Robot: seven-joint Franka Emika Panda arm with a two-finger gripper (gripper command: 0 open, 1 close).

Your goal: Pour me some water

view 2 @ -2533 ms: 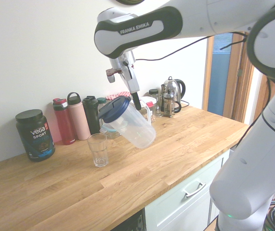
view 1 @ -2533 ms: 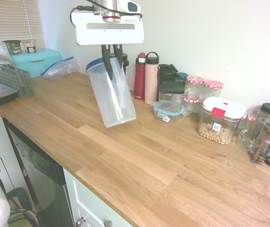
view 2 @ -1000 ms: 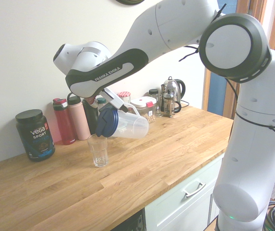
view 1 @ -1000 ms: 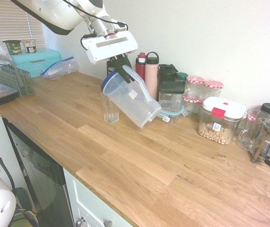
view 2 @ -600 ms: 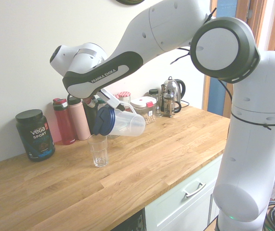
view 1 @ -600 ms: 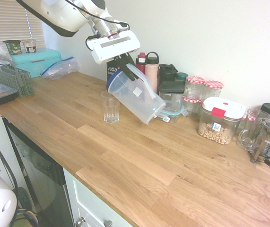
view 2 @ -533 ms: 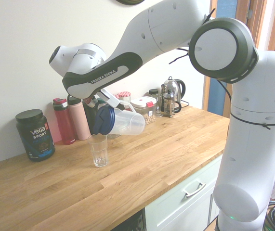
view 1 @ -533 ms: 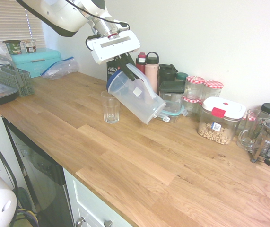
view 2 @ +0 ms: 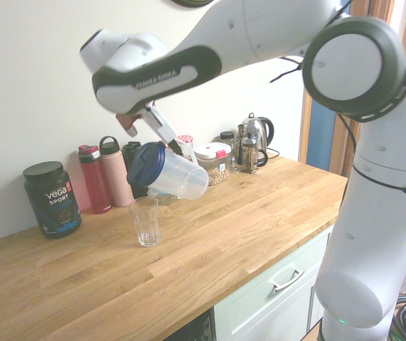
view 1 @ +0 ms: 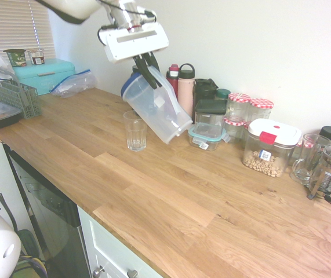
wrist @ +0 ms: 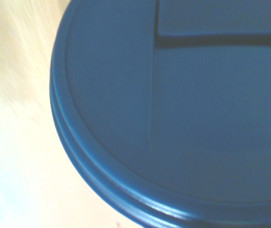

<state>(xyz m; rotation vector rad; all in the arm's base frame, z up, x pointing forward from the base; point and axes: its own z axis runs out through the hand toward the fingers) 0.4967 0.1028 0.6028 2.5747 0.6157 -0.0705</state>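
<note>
Pincer [view 1: 146,62] pinching clear plastic pitcher with blue lid [view 1: 155,106], tilted above clear ribbed drinking glass [view 1: 135,131] on wooden bench [view 1: 171,197], centre-left of frame.

pitcher [view 1: 155,112] lifted higher, less tilted over glass [view 1: 135,131]

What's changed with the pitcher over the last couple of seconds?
The gripper tipped the pitcher lid-first over the glass, then in the last half second lifted it and eased it back toward upright. Its hold never broke. The glass and the bottles stayed put.
</note>
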